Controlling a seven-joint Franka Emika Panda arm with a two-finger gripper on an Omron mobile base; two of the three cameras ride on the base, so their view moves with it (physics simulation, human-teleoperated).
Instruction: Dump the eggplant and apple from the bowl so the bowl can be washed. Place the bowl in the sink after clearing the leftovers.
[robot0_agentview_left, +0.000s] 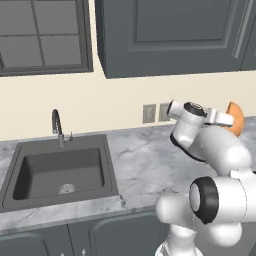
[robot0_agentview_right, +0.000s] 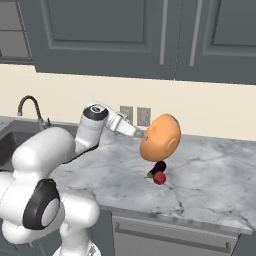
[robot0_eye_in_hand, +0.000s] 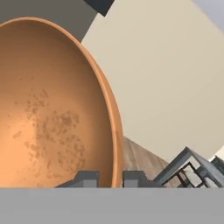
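My gripper is shut on the rim of the orange-tan bowl, which it holds tipped on its side above the marble counter. The bowl's inside holds only speckled residue, with one finger on each side of the rim at my gripper. Directly under the bowl lie the dark eggplant and the red apple, touching each other; I cannot tell whether they rest on the counter. The bowl peeks out behind my arm. The dark grey sink is far to the left.
A curved faucet stands behind the sink. Two wall outlets sit behind the bowl, under dark upper cabinets. A grey wire frame shows at the lower right of the hand view. My own arm blocks the right counter in the left base view.
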